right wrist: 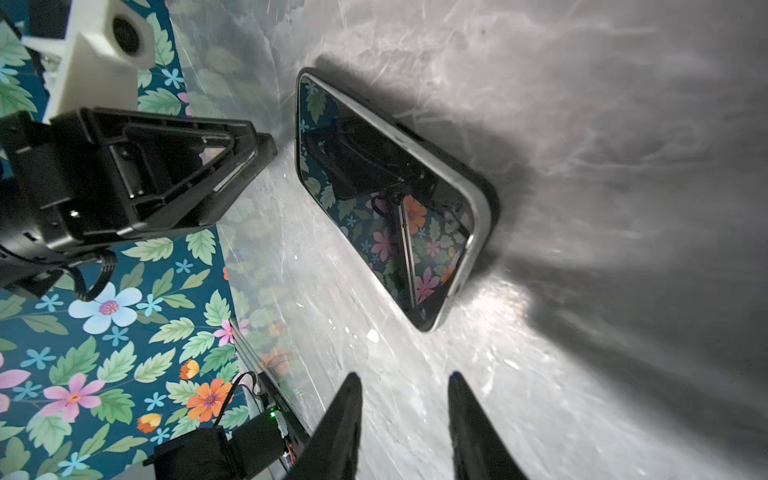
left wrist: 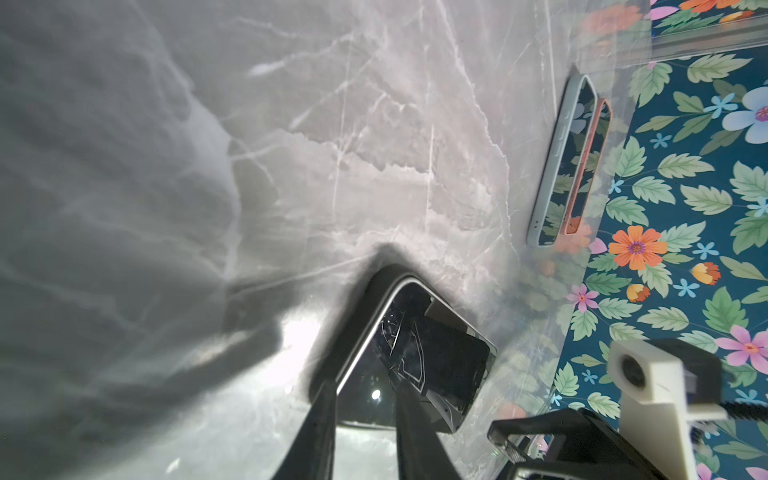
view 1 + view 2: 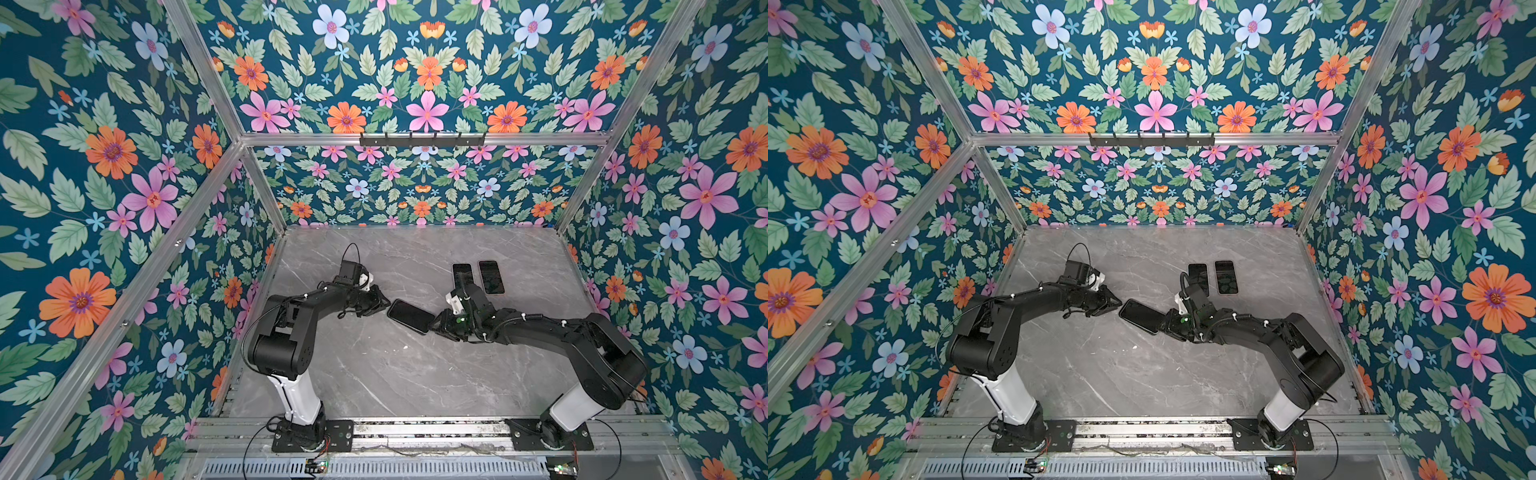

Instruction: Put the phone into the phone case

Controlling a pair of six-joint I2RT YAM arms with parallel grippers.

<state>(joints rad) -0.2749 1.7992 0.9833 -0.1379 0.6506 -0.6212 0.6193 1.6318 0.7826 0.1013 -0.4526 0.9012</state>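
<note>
**Camera layout.** Both top views look steeply down from high above the front edge and take in the whole bench [image 3: 374, 374] in nearly the same field. The wrist views sit close behind the left hand [image 2: 363, 386] and the right hand [image 1: 404, 376], low over the bench, facing the phone [image 2: 449, 361] from opposite ends. All four views share the phone and the bench around it.

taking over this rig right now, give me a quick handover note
Left pincer: open, empty, tip just short of one end of the phone.
Right pincer: open, empty, just short of the other end.
Phone: screen up, mid-table, apparently in a dark case. Its silver rim shows, so I cannot tell if it is fully seated.
Grey-cased phone and salmon-cased phone: side by side at the back.
Done: phone looks to be in the case.
Left: check the seating, press the edges if needed.
</note>
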